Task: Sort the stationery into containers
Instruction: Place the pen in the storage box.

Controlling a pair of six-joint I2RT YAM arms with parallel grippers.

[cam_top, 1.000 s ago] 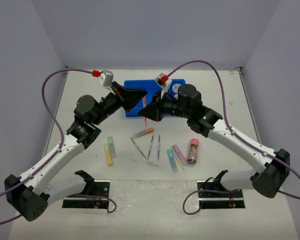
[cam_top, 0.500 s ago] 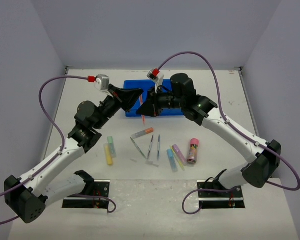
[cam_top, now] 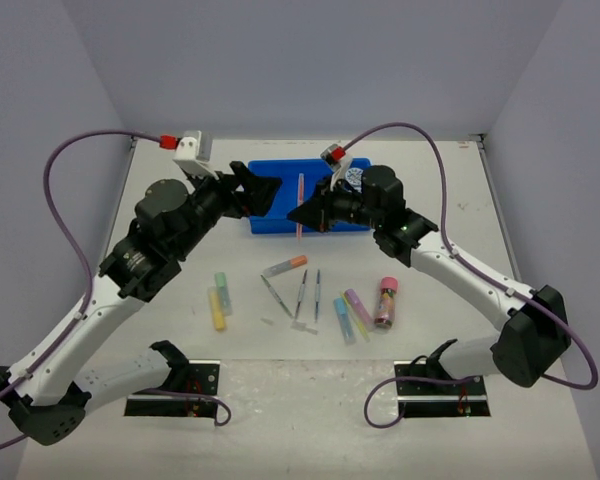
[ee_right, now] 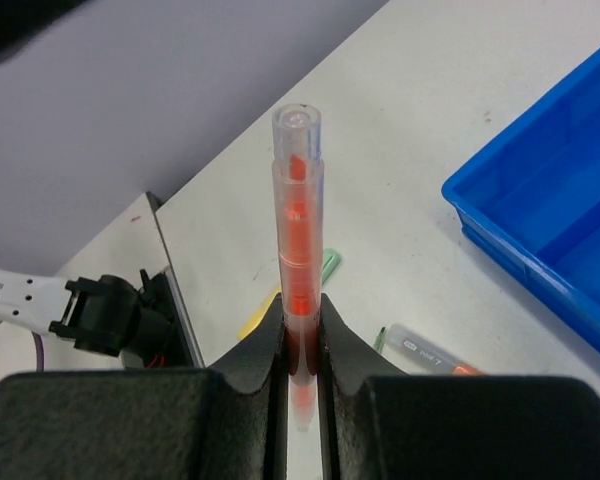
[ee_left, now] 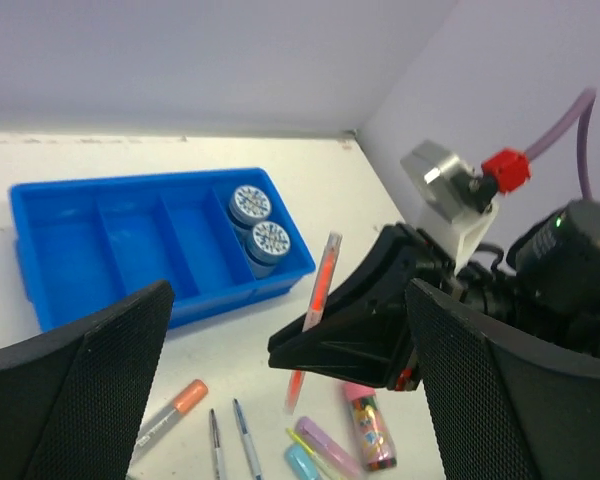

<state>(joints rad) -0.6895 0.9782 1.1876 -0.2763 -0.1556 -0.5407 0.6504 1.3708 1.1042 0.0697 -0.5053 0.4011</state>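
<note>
Between the fingers of the right tool stands an orange pen, pinched near its lower end, with most of its clear barrel rising past the fingertips. The tool is closed tight on it. Seen from above, the pen hangs over the near edge of the blue tray, partly above one of its compartments and partly above the table.

Facing that tool, just to its side, is the left tool. Its two fingers are spread wide and have hold of nothing; the pen and the right tool show in the gap between them.

Beyond the left tool, in its own view, the tray's end compartment holds two round patterned discs, one just beside the other. The three other compartments visible there show only blue floor.

Below both tools, on the table on the near side of the tray, lie:
- an orange-capped marker
- thin pens
- a green marker next to a yellow marker
- a purple marker
- a blue marker
- a pink patterned tube
</note>
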